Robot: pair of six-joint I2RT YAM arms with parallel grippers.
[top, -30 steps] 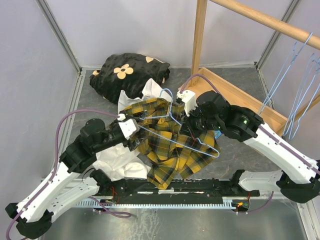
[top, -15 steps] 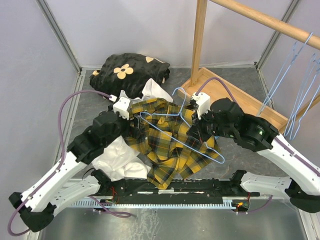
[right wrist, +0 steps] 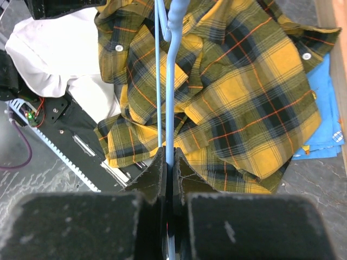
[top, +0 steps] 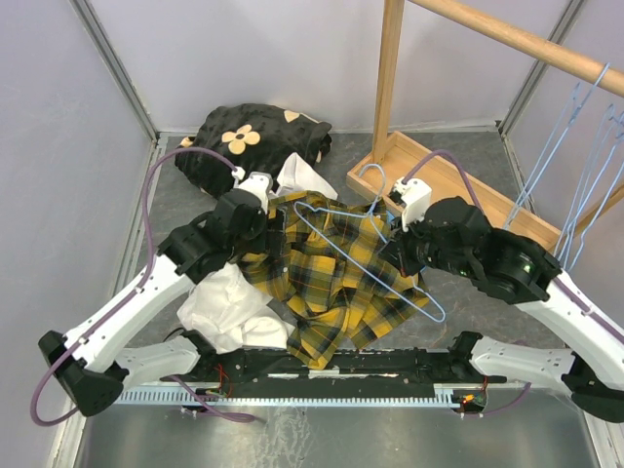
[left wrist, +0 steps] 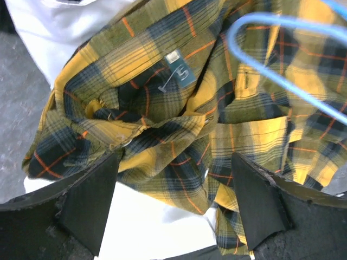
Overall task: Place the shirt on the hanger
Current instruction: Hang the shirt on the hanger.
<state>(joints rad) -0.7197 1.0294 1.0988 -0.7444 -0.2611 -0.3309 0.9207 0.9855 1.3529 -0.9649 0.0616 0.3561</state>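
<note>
The yellow-and-black plaid flannel shirt point(top: 322, 283) lies crumpled on the grey table between the two arms, partly over a plain white garment point(top: 229, 307) and in front of a black cloth with cream flowers point(top: 249, 141). Only the left wrist view shows the inside of the collar with a small blue size label point(left wrist: 177, 58); there the left gripper point(left wrist: 174, 184) hangs above the collar, its jaws wide apart and holding nothing. Only the right wrist view shows the grip clearly: the right gripper point(right wrist: 169, 168) is closed on the thin pale-blue wire hanger point(right wrist: 169, 97), which reaches out over the shirt; the same view shows a bright blue flat piece point(right wrist: 325, 119) under the shirt's edge. The top view alone shows the wooden rail point(top: 507, 39) with more blue hangers point(top: 575, 166). Compared with one second ago, the left gripper has moved toward the far side, up to the collar; the right gripper and the hanger have shifted to the right.
</note>
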